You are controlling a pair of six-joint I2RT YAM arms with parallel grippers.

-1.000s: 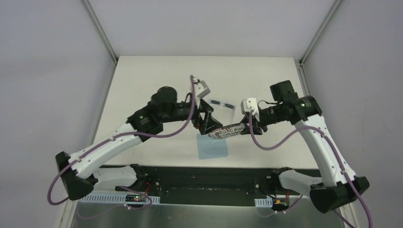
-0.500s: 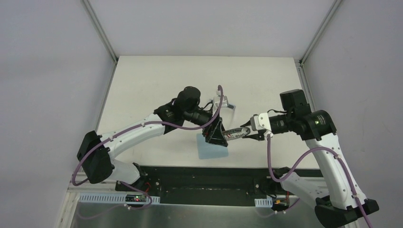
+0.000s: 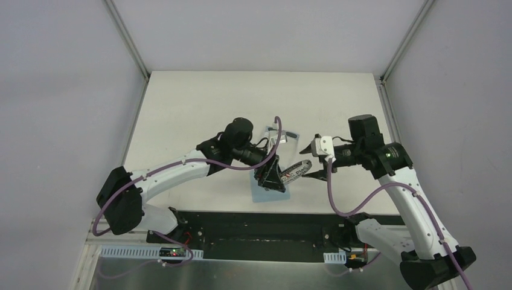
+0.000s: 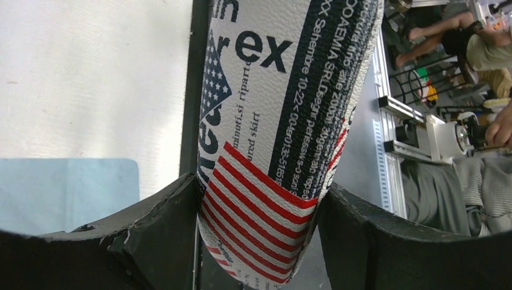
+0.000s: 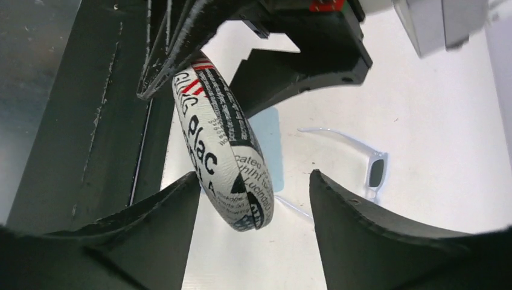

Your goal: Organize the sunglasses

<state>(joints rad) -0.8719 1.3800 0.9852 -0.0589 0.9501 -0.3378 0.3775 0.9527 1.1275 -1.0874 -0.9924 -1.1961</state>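
The sunglasses (image 3: 288,136) lie on the white table behind my left wrist. The right wrist view shows one dark lens (image 5: 375,172) and a slim white temple arm. My left gripper (image 3: 270,176) (image 4: 262,184) is shut on one end of the oblong printed case (image 3: 294,171) (image 4: 272,90), with both fingers pressed against its sides. It holds the case mostly to the right of the light blue cloth (image 3: 268,193). My right gripper (image 3: 309,163) (image 5: 253,174) stands open around the case's other end (image 5: 217,133), with a clear gap on the side toward the sunglasses.
The blue cloth (image 5: 272,139) lies near the table's front edge. A black base rail (image 3: 241,220) runs along that edge just below it. White walls with metal corner posts (image 3: 127,36) enclose the table.
My right gripper has opened and let go of the case's end. The left gripper has closed on the case and tilted it a little.
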